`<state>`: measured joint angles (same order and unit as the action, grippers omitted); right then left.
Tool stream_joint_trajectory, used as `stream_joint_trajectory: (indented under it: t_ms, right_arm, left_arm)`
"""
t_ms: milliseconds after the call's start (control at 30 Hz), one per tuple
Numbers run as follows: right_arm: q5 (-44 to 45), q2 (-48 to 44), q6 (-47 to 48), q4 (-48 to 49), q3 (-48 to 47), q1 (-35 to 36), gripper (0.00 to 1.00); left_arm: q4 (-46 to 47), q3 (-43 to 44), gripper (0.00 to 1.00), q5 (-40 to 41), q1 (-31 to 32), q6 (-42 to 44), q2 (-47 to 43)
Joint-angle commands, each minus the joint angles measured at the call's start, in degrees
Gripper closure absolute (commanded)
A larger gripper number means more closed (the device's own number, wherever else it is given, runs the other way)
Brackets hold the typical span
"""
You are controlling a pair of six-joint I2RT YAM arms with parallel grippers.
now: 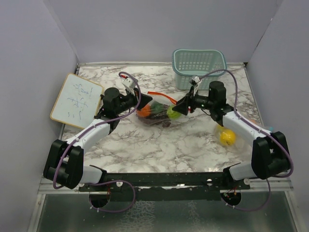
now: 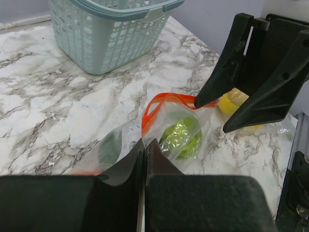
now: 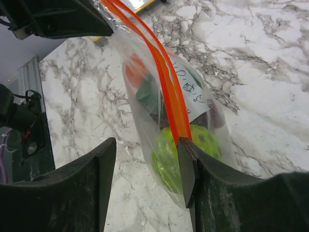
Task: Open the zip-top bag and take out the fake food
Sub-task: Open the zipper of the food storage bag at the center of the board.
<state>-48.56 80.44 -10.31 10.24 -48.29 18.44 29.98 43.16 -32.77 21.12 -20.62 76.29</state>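
Note:
The clear zip-top bag with an orange zip strip hangs between my two grippers at the middle of the table. Inside it I see fake food: a lime, an orange piece and a dark green piece. My left gripper is shut on the bag's plastic edge at its left end. Around the bag's right end stands my right gripper, open, with the zip strip resting against one finger. A yellow fruit lies on the table by the right arm.
A teal mesh basket stands at the back right. A small whiteboard lies at the left edge. White walls close in the table on three sides.

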Motion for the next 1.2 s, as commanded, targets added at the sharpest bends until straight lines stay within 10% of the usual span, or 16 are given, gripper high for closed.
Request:
stream_joint_trajectory:
  t_ms: [0,333,833,1033,1167]
  right_arm:
    - [4.0,2.4,4.5,-2.4,-5.6,0.4,0.45]
    - [5.8,7.7,7.6,-4.6,-12.0,0.4,0.46]
    - [4.5,4.4,5.2,-4.6,-8.2,0.4,0.99]
    - [5.5,1.2,-2.2,-3.8,-12.7,0.3,0.99]
    - [9.7,3.2,-2.4,-13.1,-23.6,0.3,0.99]
  left_arm:
    - [1.3,0.2,1.00,-2.1,0.3,-0.1,-1.5]
    - [1.1,-0.1,1.00,-2.8,0.2,0.0,-2.8]
    - [1.5,2.4,1.00,-1.0,0.3,-1.1,0.5]
    - [-11.8,13.1,0.14,12.6,0.2,1.8,3.4]
    - [-15.7,14.9,0.01,20.5,-2.6,-3.1,2.2]
